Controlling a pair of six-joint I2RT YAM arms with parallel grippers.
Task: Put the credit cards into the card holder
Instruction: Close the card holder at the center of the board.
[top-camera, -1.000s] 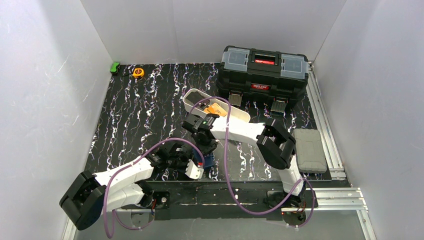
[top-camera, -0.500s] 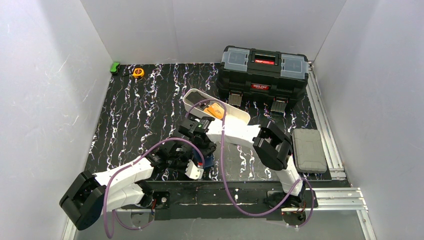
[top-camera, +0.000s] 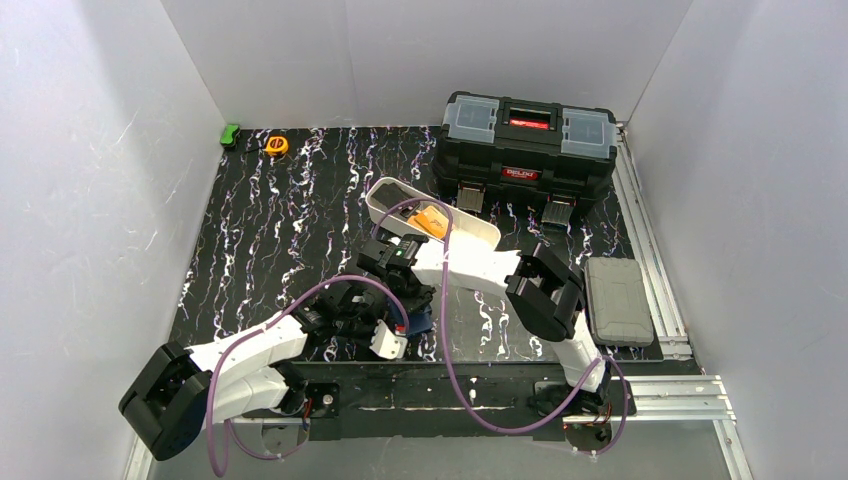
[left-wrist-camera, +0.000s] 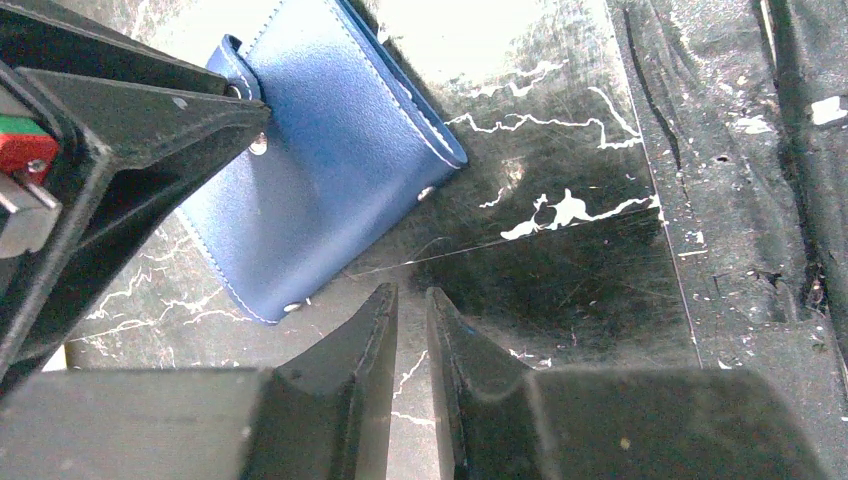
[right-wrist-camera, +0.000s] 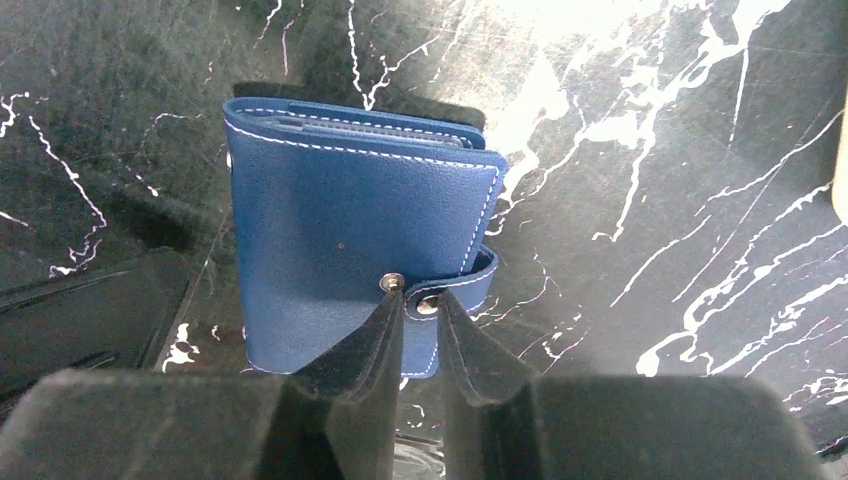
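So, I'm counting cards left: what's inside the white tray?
An orange-yellow card lies in the white tray. A purple cable crosses it, so anything under card or cable is hidden.

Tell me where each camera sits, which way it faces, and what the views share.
Top external: high behind the bases, looking down at the table, toolbox and white tray; left arm and right arm show whole.
Left wrist: on the left arm, looking obliquely at the card holder; left gripper fingers at the bottom edge.
Right wrist: looking down on the card holder; right gripper fingertips at its snap tab.
Shared: all three show the card holder.
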